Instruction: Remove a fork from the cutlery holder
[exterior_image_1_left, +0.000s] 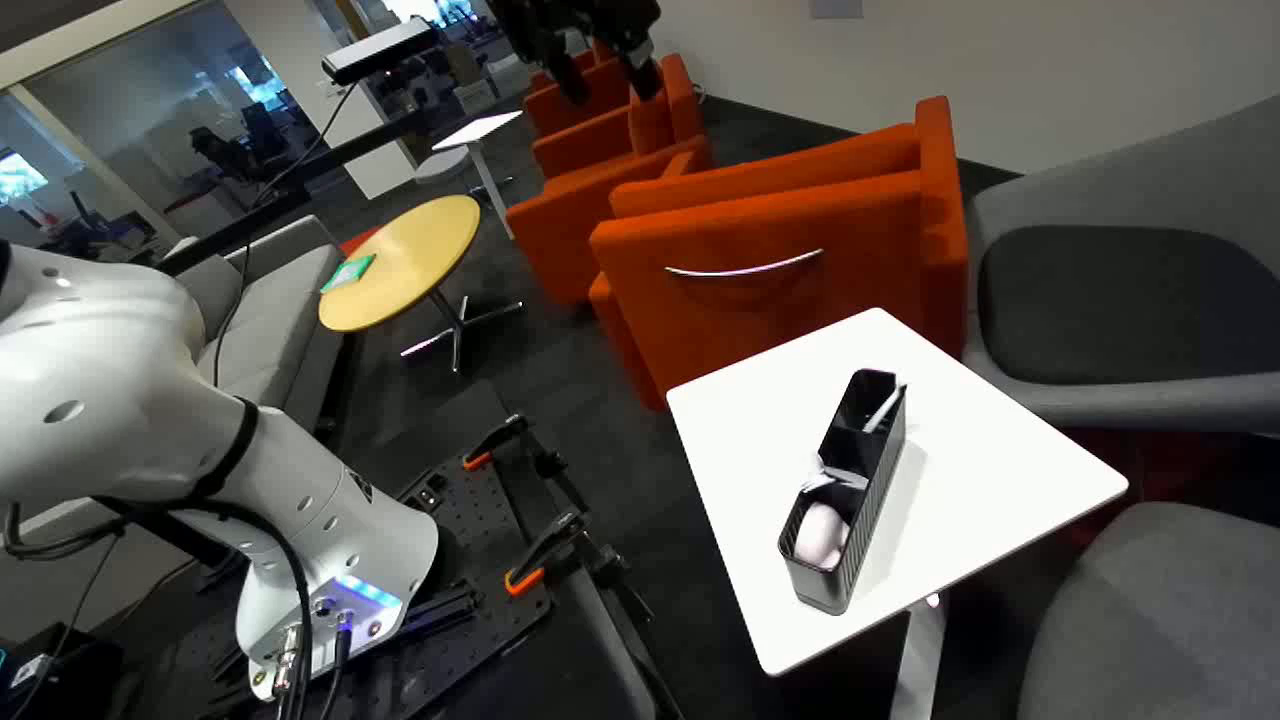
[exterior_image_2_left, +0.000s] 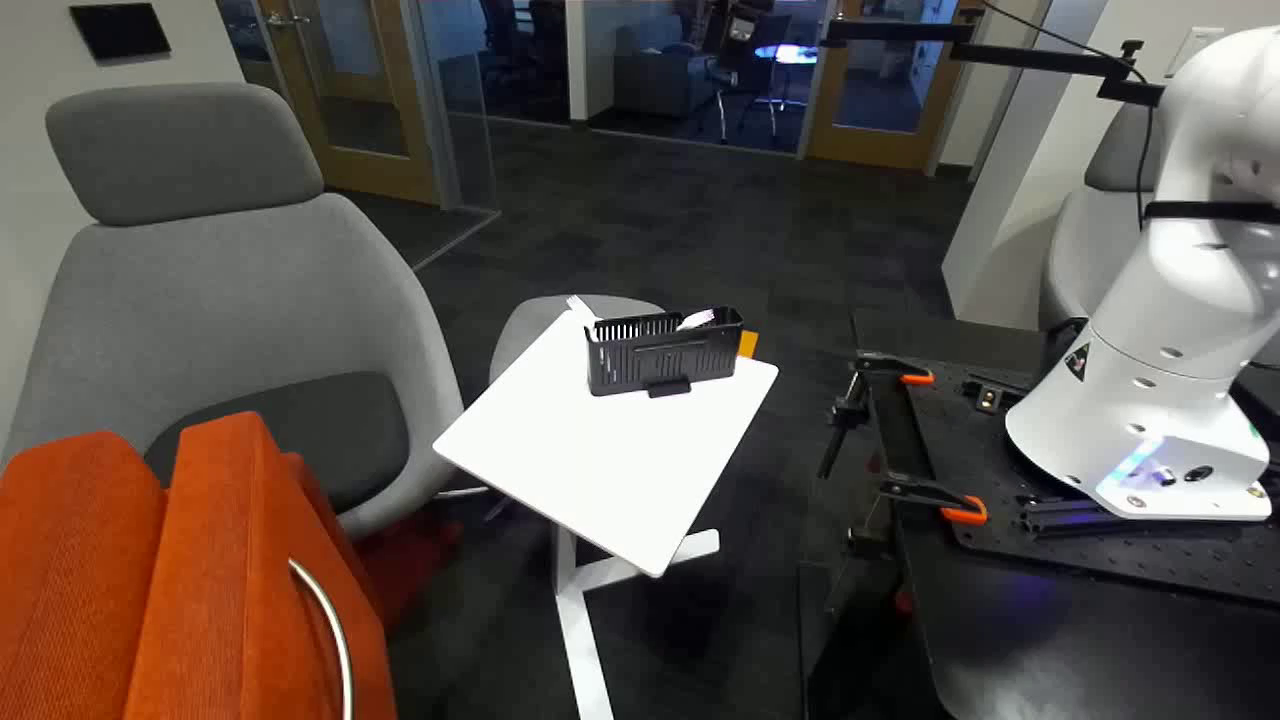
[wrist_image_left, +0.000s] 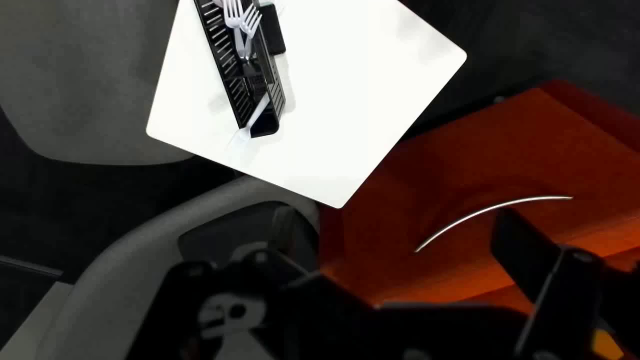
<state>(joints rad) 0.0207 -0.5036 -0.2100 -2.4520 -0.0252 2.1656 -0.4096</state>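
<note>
The claw (exterior_image_1_left: 611, 90) hangs high at the top of an exterior view, well apart from the cutlery holder (exterior_image_1_left: 872, 492). Its two fingers (wrist_image_left: 520, 250) stand wide from each other; in the wrist view they appear dark and blurred. The holder is a long, narrow black caddy with slotted walls, and it stands upright on the white worktop (exterior_image_1_left: 985, 480), as both exterior views show.

From the wrist view, two pale forks (wrist_image_left: 233, 17) are placed near each other in the middle part of the holder, tilted, with the tines upward and the handles going down inside. One more fork (wrist_image_left: 244, 133) leans out at the end compartment, and its tines reach beyond the rim, above the worktop. Against so much white, the tips of these tines are difficult to see. In the compartment at the opposite end is a pale pink, rounded object (exterior_image_1_left: 821, 535); I cannot tell exactly what it is.

A small black block (exterior_image_2_left: 669, 388) shows at the foot of the long side of the holder. Near the worktop are an orange armchair (exterior_image_1_left: 770, 225) and a grey lounge chair (exterior_image_2_left: 240, 300). The white robot arm (exterior_image_2_left: 1190, 310) stands on a black perforated plate (exterior_image_2_left: 1130, 555), apart from the worktop.
</note>
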